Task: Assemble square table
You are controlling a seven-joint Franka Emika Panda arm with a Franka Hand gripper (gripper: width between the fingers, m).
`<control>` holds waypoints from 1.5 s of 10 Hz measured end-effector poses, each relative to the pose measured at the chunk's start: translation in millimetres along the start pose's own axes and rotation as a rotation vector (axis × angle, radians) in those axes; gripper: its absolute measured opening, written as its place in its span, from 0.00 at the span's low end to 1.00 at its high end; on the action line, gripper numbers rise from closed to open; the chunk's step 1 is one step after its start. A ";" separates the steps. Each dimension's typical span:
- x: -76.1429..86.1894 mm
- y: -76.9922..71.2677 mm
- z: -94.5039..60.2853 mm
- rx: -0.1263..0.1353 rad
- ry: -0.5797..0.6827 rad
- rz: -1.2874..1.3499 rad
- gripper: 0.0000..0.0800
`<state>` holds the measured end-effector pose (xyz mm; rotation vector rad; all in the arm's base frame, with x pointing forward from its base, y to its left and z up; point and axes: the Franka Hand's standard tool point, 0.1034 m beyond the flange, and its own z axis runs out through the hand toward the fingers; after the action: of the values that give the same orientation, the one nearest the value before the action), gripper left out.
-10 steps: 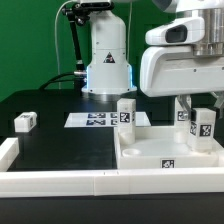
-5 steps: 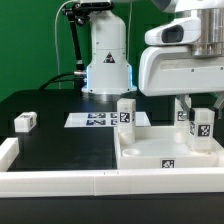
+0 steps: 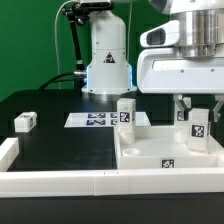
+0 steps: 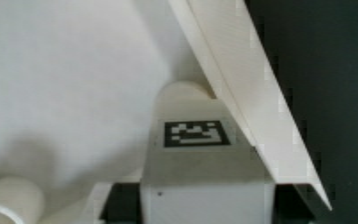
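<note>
One loose leg [image 3: 25, 122] is lying at the exterior view's left. The marker board [image 3: 97, 119] is sitting mid-table. A second and a third leg [image 3: 126, 112] are standing in the tabletop's corners. The gripper [image 3: 199, 115] fingers are clasping a fourth leg [image 3: 200, 131] upright inside it.

You can see that the top [image 3: 140, 158] and the legs [image 3: 126, 112] are smooth white plastic, and the table [image 3: 60, 148] is matt black.

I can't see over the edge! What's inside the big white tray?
Inside the tray, two legs stand upright near the far corners, another leg between the jaws. The floor right behind that leg is covered.
</note>
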<state>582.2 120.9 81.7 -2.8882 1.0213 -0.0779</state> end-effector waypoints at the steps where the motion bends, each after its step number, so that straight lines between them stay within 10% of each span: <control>1: -0.9 0.0 0.2 -0.002 0.001 0.100 0.36; 10: -0.7 0.9 0.8 0.013 -0.029 0.575 0.39; 11: -1.3 0.9 0.6 0.009 -0.033 0.501 0.65; 15: 0.1 0.8 0.0 0.014 -0.027 0.114 0.80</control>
<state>581.8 120.2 81.7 -2.8040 1.1731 -0.0385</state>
